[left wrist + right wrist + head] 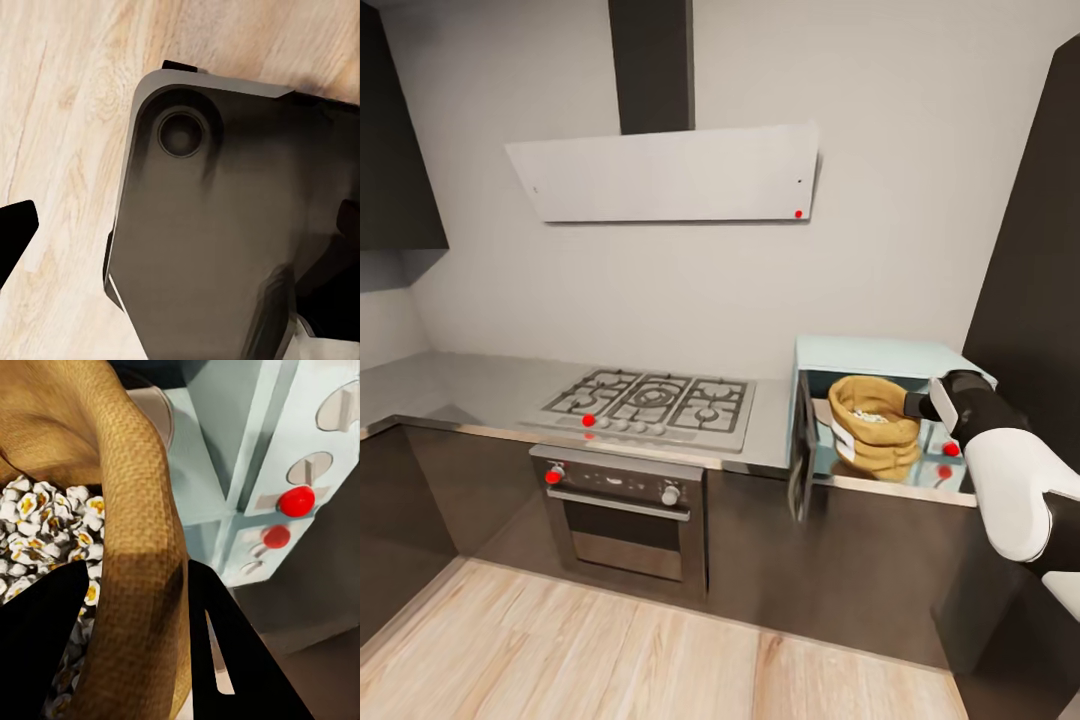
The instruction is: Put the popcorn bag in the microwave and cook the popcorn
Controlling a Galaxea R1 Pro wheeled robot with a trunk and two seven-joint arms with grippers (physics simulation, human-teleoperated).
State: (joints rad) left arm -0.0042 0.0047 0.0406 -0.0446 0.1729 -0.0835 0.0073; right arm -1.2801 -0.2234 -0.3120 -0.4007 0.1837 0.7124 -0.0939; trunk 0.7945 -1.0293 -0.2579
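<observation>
The pale mint-blue microwave point(880, 357) stands at the right end of the grey countertop point(480, 395), its dark glass door point(801, 460) swung open. Inside sits the tan popcorn bag point(875, 435), holding whitish popcorn point(870, 414). My right gripper point(920, 405) reaches into the opening and is shut on the bag's rolled rim. In the right wrist view the black fingers point(240, 660) pinch the rim point(142, 510), with popped popcorn point(45, 525) beside them and the red light point(296, 501) on the microwave's panel. My left gripper point(187, 225) hangs open above the floor.
A gas hob point(650, 400) and a dark built-in oven point(625, 510) lie left of the microwave, under a white hood point(670, 175). A tall dark cabinet point(1030, 250) stands right of the microwave. Wooden floor point(610, 650) lies in front. My dark base point(225, 150) sits below the left gripper.
</observation>
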